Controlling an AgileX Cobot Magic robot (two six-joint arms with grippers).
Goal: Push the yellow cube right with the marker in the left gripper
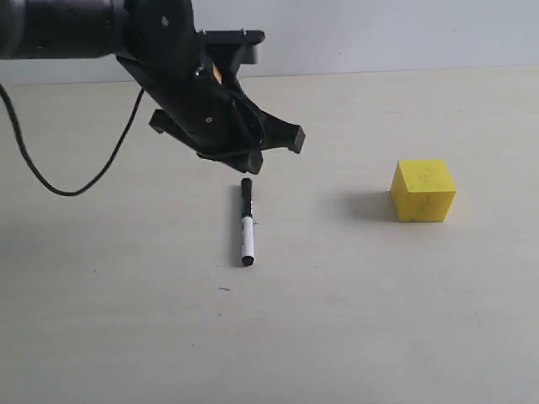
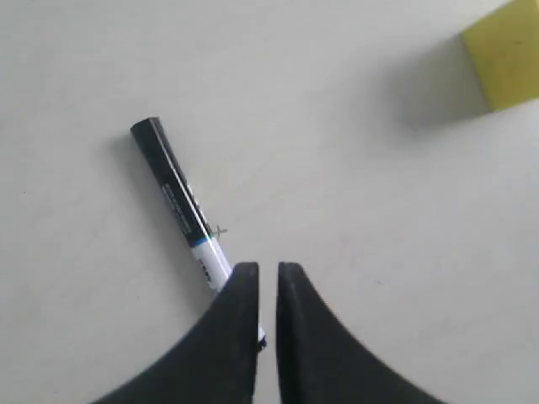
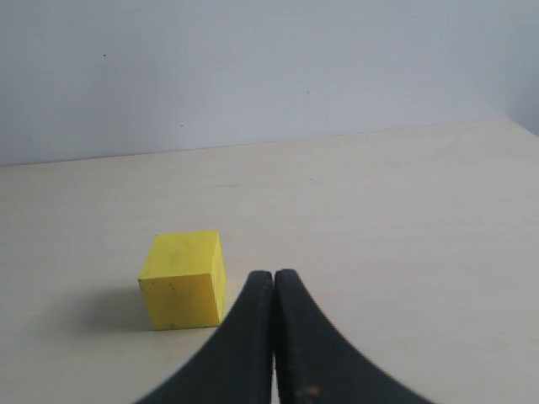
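Note:
The marker [image 1: 247,223] lies flat on the table with its black cap towards the back, and nothing holds it. My left gripper [image 1: 274,150] hangs well above the marker's white end. In the left wrist view the gripper [image 2: 268,269] shows a narrow gap with the tip of the marker's white end in it. The marker [image 2: 181,198] runs partly under one finger [image 2: 236,337]. The yellow cube [image 1: 423,191] sits well to the right, apart from the marker, and shows at a corner of the left wrist view [image 2: 505,55]. My right gripper [image 3: 274,276] is shut and empty, near the yellow cube [image 3: 183,279].
A loose black cable [image 1: 50,181] from the left arm droops over the pale wooden table [image 1: 126,337] at the far left. A plain wall [image 1: 379,34] runs along the table's back edge.

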